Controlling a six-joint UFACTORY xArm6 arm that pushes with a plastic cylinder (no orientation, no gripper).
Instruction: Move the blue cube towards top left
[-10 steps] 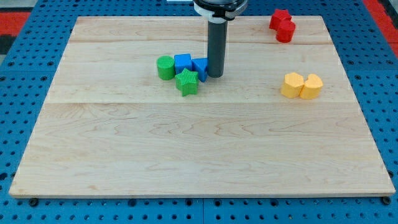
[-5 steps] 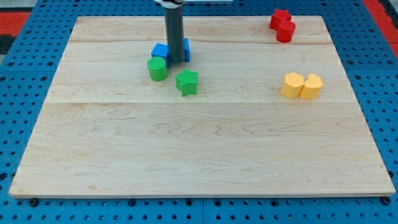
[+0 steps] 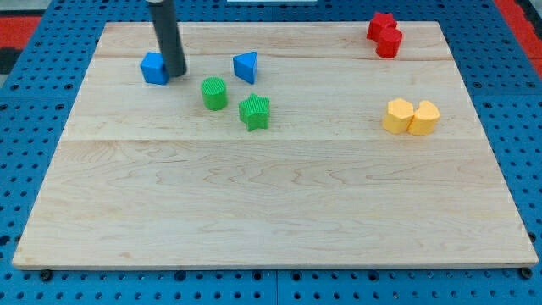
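The blue cube sits on the wooden board in the upper left part. My tip is at the cube's right side, touching or almost touching it. The dark rod rises from there out of the view's top. A blue triangular block lies to the right of my tip, apart from it.
A green cylinder and a green star block lie below and right of my tip. Two red blocks sit at the top right. Two yellow blocks sit at the right.
My tip has moved left and slightly up, pushing the blue cube away from the cluster toward the upper left. The blue triangular block was left behind; the green cylinder shifted a little.
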